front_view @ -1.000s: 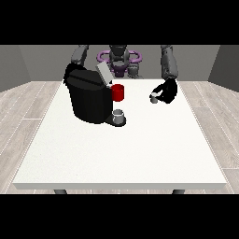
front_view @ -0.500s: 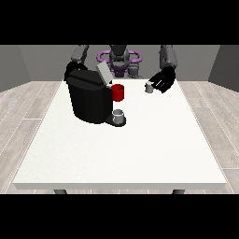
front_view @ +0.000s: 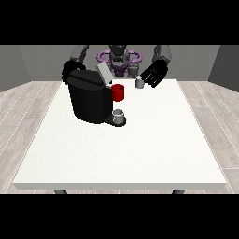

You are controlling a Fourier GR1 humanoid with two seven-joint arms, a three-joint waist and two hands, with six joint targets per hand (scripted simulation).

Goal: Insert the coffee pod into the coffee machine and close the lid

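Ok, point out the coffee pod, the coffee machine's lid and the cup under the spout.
coffee pod (front_view: 139, 83), front view, its side wall.
lid (front_view: 103, 73), front view, middle of the raised flap.
cup (front_view: 118, 115), front view, its outer wall.

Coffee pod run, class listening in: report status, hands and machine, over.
Hand at the view's right holds the coffee pod in the air beside the coffee machine. Lid up. Other hand behind the machine, fingers unclear. Path looks free.
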